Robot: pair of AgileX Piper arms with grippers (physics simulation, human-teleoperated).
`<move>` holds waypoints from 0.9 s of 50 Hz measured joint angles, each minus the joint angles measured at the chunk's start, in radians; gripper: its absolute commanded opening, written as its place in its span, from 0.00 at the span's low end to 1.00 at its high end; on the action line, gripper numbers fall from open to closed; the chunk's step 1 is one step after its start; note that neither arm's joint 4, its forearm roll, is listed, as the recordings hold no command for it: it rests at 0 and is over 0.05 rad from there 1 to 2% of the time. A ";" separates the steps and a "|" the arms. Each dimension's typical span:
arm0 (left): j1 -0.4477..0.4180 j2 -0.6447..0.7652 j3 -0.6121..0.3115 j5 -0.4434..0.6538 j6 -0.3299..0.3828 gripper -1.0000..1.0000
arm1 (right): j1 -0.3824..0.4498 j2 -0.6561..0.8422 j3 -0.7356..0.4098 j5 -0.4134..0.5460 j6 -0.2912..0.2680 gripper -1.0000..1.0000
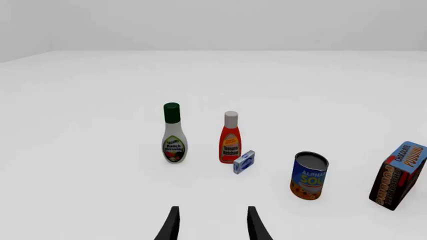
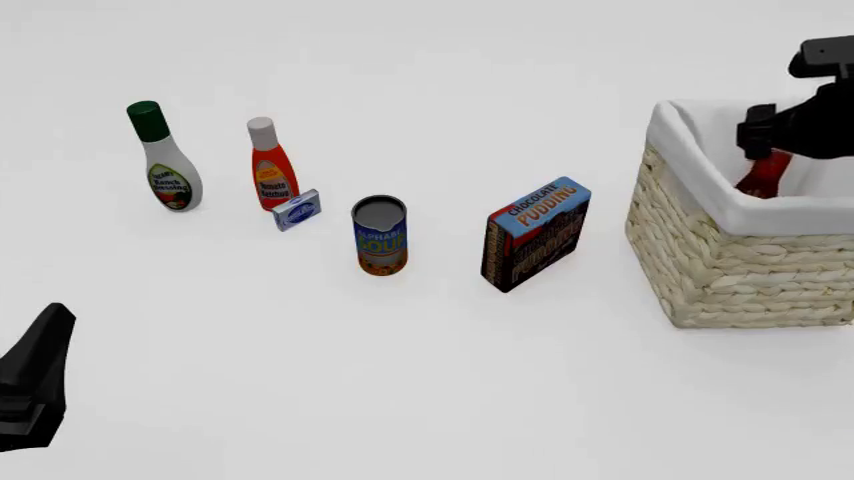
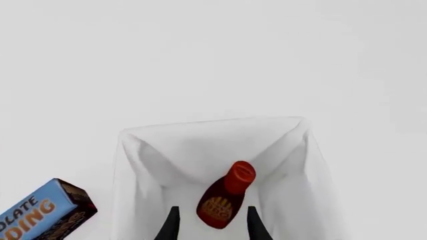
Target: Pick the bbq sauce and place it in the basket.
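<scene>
Placement step, near its end; the scene reads from left to right in the front view.

Far left: the left claw [image 2: 38, 375] hangs low over bare tabletop [image 2: 267, 380], idle. In its wrist view the two fingers stand apart with nothing between them.

Left of centre: a ranch bottle [image 2: 166, 160], a ketchup bottle [image 2: 271, 166] and a small blue box [image 2: 298, 210] just beside the ketchup. None of these belongs to the task. Then come a soup can [image 2: 380, 235] and a tilted pudding box [image 2: 535, 234], both clear of the basket.

Right: the basket [image 2: 727, 270], with the right arm reaching over its rim from the right. The right claw [image 3: 212, 222] points down into the white lining. The bbq sauce [image 3: 225, 195] lies inside the basket, tilted, with its red cap away from the claw. Its labelled body sits between the spread fingers [image 3: 172, 225].

Whether the fingers touch the bottle cannot be told from the wrist view. The gap looks wider than the bottle, so the grip is probably released.

Judged next move: confirm release, then lift the right claw straight up and out. It must clear the lining and rim without dragging the bottle.
</scene>
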 measured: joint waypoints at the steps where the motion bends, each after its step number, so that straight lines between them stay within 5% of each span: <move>1: 0.000 0.000 0.000 0.000 0.000 1.00 | 0.001 -0.003 -0.003 0.003 0.000 1.00; 45: 0.000 0.000 0.000 0.000 0.000 1.00 | 0.038 -0.242 -0.116 0.192 -0.024 1.00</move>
